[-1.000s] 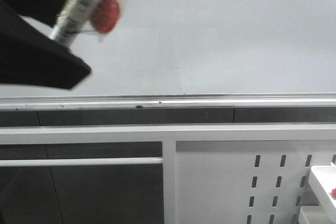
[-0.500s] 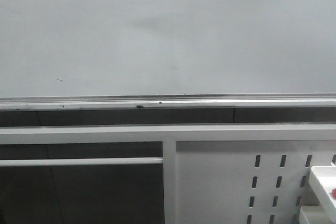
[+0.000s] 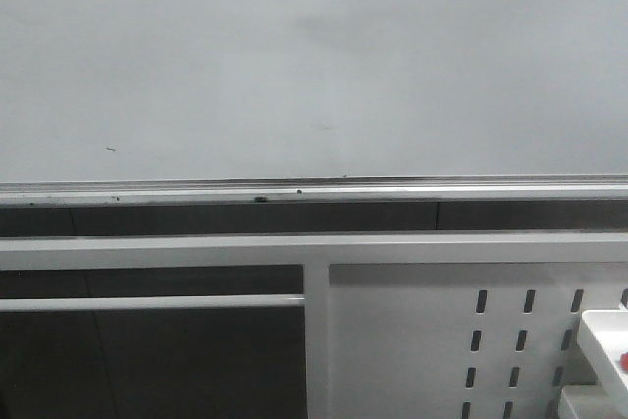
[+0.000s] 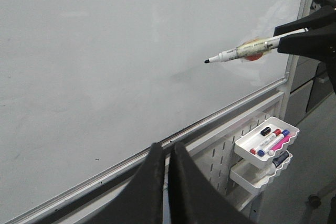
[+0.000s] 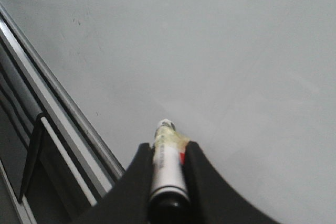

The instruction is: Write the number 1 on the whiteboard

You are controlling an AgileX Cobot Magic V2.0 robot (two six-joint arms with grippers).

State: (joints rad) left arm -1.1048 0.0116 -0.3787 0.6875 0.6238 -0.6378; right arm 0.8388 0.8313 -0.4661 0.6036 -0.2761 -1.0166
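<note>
Whiteboard (image 4: 105, 51) first: the big glossy pale grey-white board with a silver rail along its lower edge fills the space ahead, and no number 1 stroke is on it yet, only tiny specks. The white marker pen with a dark tip (image 4: 239, 53) hovers near the surface, tip apart from it as far as I can judge. The right pincer (image 5: 169, 169) pinches the marker's barrel; the left pincer (image 4: 165, 156) is pressed together, holding nothing. My advice: bring the tip in gently until it touches, then pull one steady downward line with even pressure, stopping well above the rail.
</note>
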